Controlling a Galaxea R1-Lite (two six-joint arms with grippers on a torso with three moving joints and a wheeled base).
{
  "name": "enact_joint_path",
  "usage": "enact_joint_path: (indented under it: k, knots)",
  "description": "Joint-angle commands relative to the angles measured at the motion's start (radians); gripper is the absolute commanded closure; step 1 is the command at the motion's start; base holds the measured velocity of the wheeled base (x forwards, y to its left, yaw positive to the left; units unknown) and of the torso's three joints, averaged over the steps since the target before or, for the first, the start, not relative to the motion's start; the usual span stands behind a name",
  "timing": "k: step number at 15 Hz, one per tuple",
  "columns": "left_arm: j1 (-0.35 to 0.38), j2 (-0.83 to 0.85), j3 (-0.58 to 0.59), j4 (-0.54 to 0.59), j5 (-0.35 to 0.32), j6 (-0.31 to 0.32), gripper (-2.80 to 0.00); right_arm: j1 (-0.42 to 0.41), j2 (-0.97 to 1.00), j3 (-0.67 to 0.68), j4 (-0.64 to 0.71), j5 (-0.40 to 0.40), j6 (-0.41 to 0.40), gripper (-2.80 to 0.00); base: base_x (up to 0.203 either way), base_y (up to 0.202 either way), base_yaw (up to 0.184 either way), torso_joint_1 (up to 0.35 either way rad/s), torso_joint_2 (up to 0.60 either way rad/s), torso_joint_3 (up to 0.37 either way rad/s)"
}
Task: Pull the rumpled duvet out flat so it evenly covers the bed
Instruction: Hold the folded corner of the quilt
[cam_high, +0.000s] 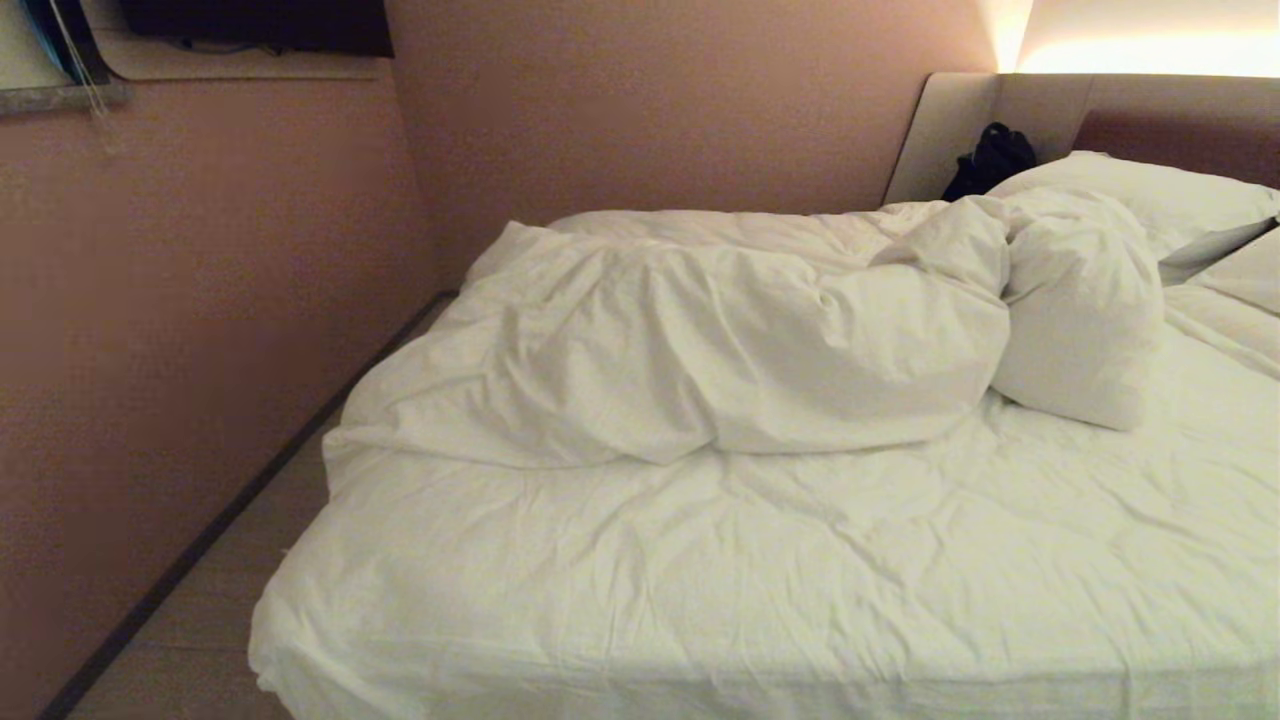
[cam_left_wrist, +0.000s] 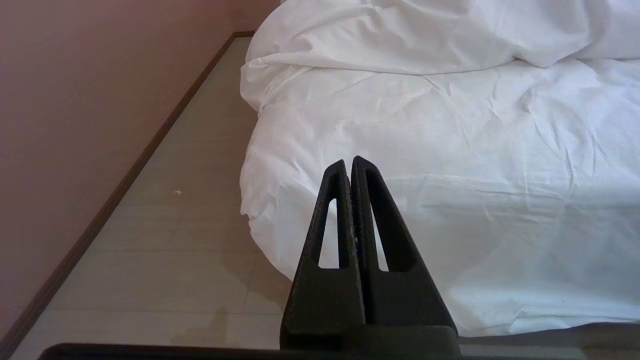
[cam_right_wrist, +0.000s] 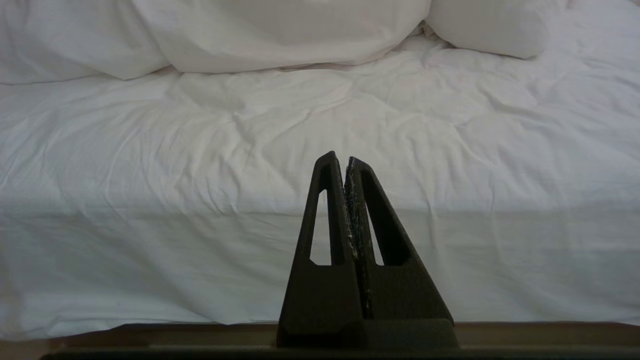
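head view: the duvet (cam_high: 680, 350) lies bunched across the bed (cam_high: 760, 580), both tools pinched together, holding nothing.

Bed (cam_high: 760, 560) cut off at right and near edges; dark object (cam_high: 990, 158) by headboard (cam_high: 950, 130) unidentifiable, partly behind duvet (cam_high: 700, 350).

One bed (cam_high: 700, 580) lies ahead of the pincers, bearing one duvet (cam_high: 680, 340) heaped beyond their tips. Two pillows show farther off toward the headboard, the nearer (cam_high: 1080, 310) and the farther (cam_high: 1150, 190). One black bag (cam_high: 992, 155) sits beyond them. Two pincers appear, the left (cam_left_wrist: 350, 161) and right (cam_right_wrist: 340, 157), both closed.
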Motion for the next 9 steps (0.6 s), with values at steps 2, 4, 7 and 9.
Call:
enact_joint_path:
  k: [2, 4, 7, 9]
  knots:
    - [0.000, 0.000, 0.000, 0.000, 0.001, 0.002, 0.00, 0.000, 0.001, 0.000, 0.000, 0.000, 0.000, 0.00, 0.000, 0.000, 0.000, 0.000, 0.00, 0.000]
    - [0.000, 0.000, 0.000, 0.000, 0.006, -0.001, 0.00, -0.001, 0.001, 0.000, 0.000, 0.000, 0.000, 0.00, 0.000, 0.000, 0.000, 0.000, 0.00, 0.000]
    - [0.000, 0.000, -0.008, 0.014, 0.008, 0.001, 0.00, 0.000, 0.001, 0.000, 0.000, 0.000, 0.000, 0.00, 0.000, 0.000, 0.000, 0.000, 0.00, 0.000]
    - [0.000, 0.008, -0.048, 0.016, 0.005, 0.001, 0.00, 0.000, 0.001, 0.000, 0.000, 0.000, -0.001, 0.00, 0.000, 0.000, 0.000, 0.000, 0.00, 0.000]
